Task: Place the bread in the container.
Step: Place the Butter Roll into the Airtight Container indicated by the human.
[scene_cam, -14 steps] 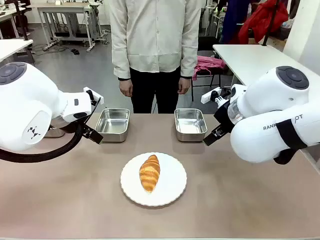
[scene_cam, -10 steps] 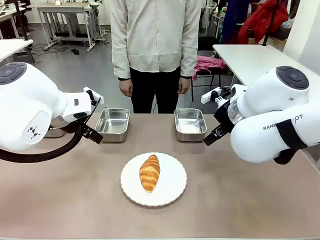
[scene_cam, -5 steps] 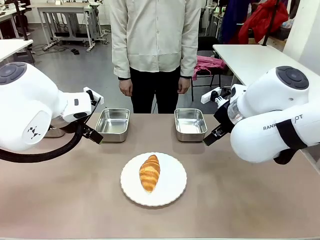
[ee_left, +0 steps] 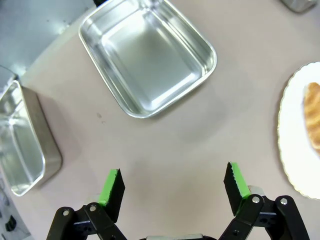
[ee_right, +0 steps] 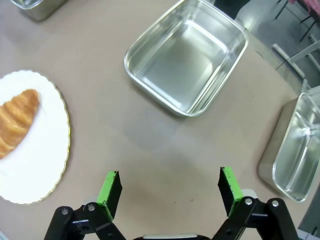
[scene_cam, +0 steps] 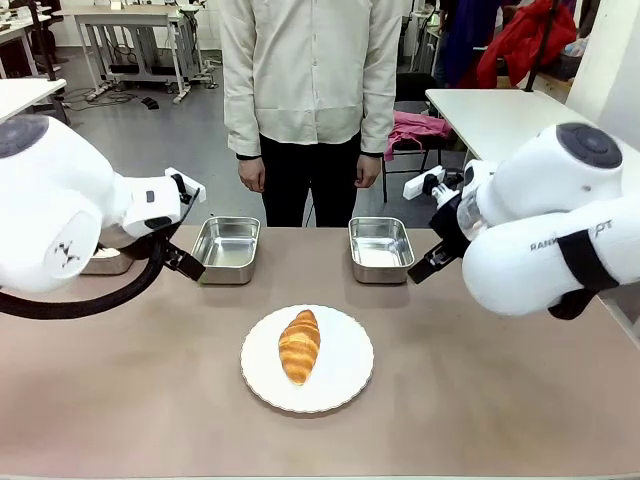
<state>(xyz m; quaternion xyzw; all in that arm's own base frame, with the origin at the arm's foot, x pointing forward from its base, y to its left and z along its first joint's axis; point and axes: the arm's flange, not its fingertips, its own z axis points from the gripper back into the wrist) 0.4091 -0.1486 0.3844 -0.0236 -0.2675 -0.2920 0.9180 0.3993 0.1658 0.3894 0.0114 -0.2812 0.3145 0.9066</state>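
At the middle of the bench (scene_cam: 480, 400), the bread (scene_cam: 299, 345) lies on a round white scalloped plate (scene_cam: 345, 380), untouched. By my judgement nothing of the task is done yet, and pickup, carry and release are all left. Four empty steel trays stand beyond the plate, toward the person's side: two left containers (scene_cam: 227, 245) and two right containers (scene_cam: 380, 245). I cannot tell which of them is meant. The left pincer (ee_left: 173, 180) hovers over bare bench with its jaws wide and empty, a left container just ahead of it. The right pincer (ee_right: 169, 180) is likewise wide and empty, near a right container. The right arm (scene_cam: 560, 240) carries dark lettering broken by a black strap; only its end, "PT", reads clearly. Trays and plate show no label.
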